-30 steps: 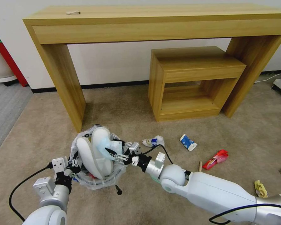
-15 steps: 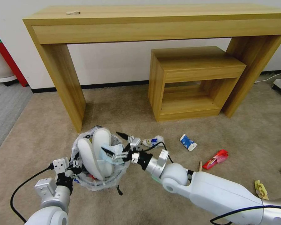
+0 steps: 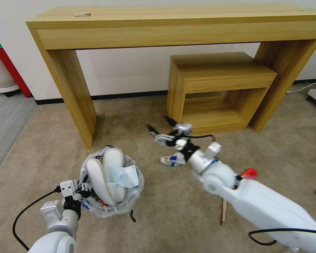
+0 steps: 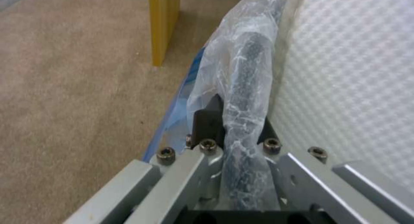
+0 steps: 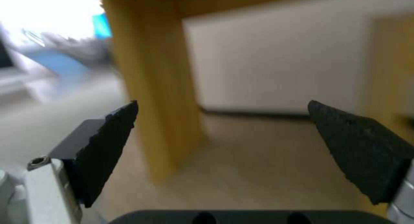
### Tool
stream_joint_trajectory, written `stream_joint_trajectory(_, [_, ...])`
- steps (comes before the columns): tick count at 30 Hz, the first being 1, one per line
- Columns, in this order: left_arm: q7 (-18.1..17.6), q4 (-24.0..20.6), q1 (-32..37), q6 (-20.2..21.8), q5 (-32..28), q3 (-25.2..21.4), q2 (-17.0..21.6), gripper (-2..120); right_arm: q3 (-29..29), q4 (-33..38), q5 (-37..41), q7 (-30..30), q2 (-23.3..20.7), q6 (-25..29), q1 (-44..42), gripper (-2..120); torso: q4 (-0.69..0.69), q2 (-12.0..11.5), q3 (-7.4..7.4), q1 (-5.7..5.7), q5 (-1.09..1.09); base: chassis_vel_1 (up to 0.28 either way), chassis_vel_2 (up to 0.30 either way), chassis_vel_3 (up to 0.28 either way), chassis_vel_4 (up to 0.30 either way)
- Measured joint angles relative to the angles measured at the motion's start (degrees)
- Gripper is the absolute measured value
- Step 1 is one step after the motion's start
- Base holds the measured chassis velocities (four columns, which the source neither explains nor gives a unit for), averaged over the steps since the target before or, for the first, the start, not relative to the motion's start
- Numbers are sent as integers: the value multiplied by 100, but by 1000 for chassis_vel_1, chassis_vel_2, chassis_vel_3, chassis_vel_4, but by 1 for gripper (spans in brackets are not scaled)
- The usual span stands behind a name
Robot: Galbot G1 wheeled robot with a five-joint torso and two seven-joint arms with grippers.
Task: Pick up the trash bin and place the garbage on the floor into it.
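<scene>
Upright on the carpet (image 3: 42, 147), near the leg of the long wooden table (image 3: 172, 24), the trash bin (image 3: 110, 207) is seen with its mouth facing up. 2 white slippers (image 3: 105, 175) are stood on end inside it, their long axes roughly vertical and leaning slightly, and a blue mask (image 3: 124, 176) is draped against them. The bin's bag-covered rim is pinched by the left gripper (image 3: 81, 190) on its left side; in the left wrist view the black rim (image 4: 248, 88) is clamped between the fingers. The right gripper (image 3: 161, 128) is held in the air well apart from the bin, above a crumpled paper cup (image 3: 172, 160), with its fingers (image 5: 103, 146) spread wide and nothing between them. A wooden stick (image 3: 223, 211) is laid on the carpet beside the right arm, its long axis running towards the robot. A red wrapper (image 3: 249, 172) is partly hidden behind that arm.
</scene>
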Motion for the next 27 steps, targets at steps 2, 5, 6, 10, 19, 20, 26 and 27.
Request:
stream_joint_trajectory(2, [-8,51,-31,12,-20,2,24,3,231,-9,-168,291,-396,-202,-513,100,0,0,0,0,-1,0,0,0,0])
stream_joint_trajectory(5, [-9,120,-81,15,-30,14,39,3,416,13,-247,581,-719,-379,-1032,100,-1,0,0,0,0,0,0,0,0])
stream_joint_trajectory(6, [-10,147,-100,16,-33,19,41,3,479,38,-267,731,-800,-443,-1198,100,-2,0,0,0,-1,0,0,0,0])
stream_joint_trajectory(10, [-10,221,-150,16,-42,44,42,3,736,99,-280,1300,-956,-742,-1758,100,0,0,0,0,-1,0,0,0,0])
stream_joint_trajectory(19, [-12,388,-228,-7,-79,55,80,3,1873,-186,166,2884,-541,-1518,-3283,100,0,0,0,0,-2,0,0,0,0])
stream_joint_trajectory(20, [-12,388,-228,-7,-79,55,80,3,1873,-186,166,2884,-541,-1518,-3283,100,0,0,0,0,-2,0,0,0,0])
stream_joint_trajectory(26, [-12,419,-237,-34,-85,74,87,3,2070,-503,656,3416,-150,-1888,-3433,100,0,0,0,0,-3,0,0,0,0])
stream_joint_trajectory(27, [-13,420,-230,-41,-86,74,87,3,2059,-639,718,3437,-54,-1955,-3366,100,0,0,0,0,-2,0,0,0,0])
